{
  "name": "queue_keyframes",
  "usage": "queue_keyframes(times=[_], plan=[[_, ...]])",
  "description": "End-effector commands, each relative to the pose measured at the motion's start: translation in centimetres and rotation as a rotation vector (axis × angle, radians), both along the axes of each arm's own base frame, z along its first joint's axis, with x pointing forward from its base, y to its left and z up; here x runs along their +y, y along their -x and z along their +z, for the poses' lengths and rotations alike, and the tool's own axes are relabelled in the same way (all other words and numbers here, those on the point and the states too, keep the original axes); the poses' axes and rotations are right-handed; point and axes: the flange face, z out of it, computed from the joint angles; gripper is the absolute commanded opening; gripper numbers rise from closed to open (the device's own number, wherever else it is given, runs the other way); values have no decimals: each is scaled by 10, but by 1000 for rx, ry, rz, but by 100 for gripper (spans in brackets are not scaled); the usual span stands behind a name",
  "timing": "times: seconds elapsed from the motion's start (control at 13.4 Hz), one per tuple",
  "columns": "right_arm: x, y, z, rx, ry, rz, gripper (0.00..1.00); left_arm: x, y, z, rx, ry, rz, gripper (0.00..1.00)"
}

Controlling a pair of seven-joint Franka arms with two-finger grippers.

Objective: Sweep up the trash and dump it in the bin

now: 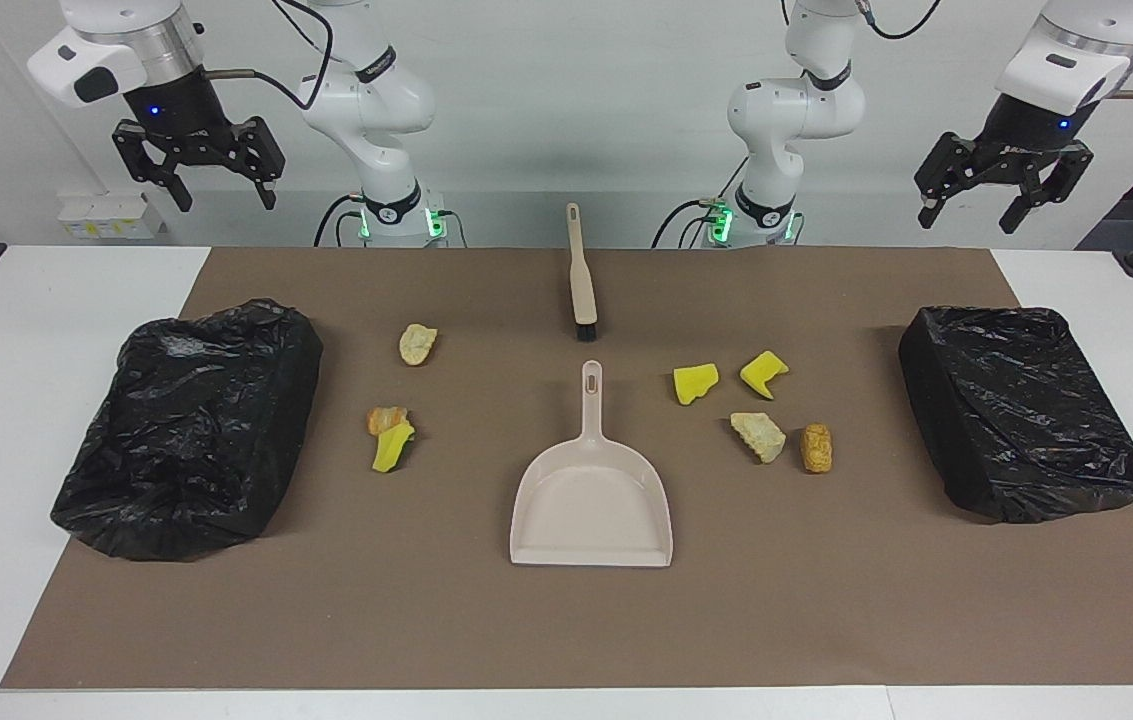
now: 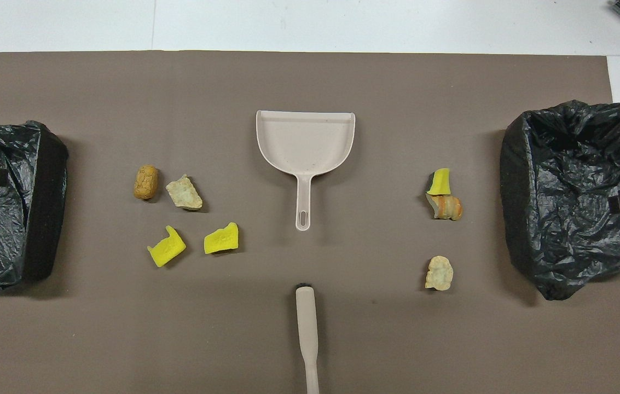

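Both arms wait raised. The left gripper [image 1: 1004, 195] and right gripper [image 1: 198, 175] hang spread wide, holding nothing. Trash [image 1: 694, 384] lies beside the dustpan [image 1: 592, 495].

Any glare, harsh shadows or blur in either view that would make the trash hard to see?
Facing view: even light, each chunk of trash sharp with only a short soft shadow on the brown mat; the bin liners show patchy sheen. Overhead view: equally sharp, the dustpan evenly lit without glare; a dark out-of-focus cable crosses the liner at the right arm's end of the table.
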Motion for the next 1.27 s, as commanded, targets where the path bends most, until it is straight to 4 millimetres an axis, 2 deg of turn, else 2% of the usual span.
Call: queue_keyframes(times=[0.0, 1.2], plan=[[0, 2, 2, 3, -16, -5, 100, 1, 7, 2, 1, 6, -3, 100], [1, 3, 1, 15, -17, -2, 100, -4, 9, 2, 14, 7, -2, 100]])
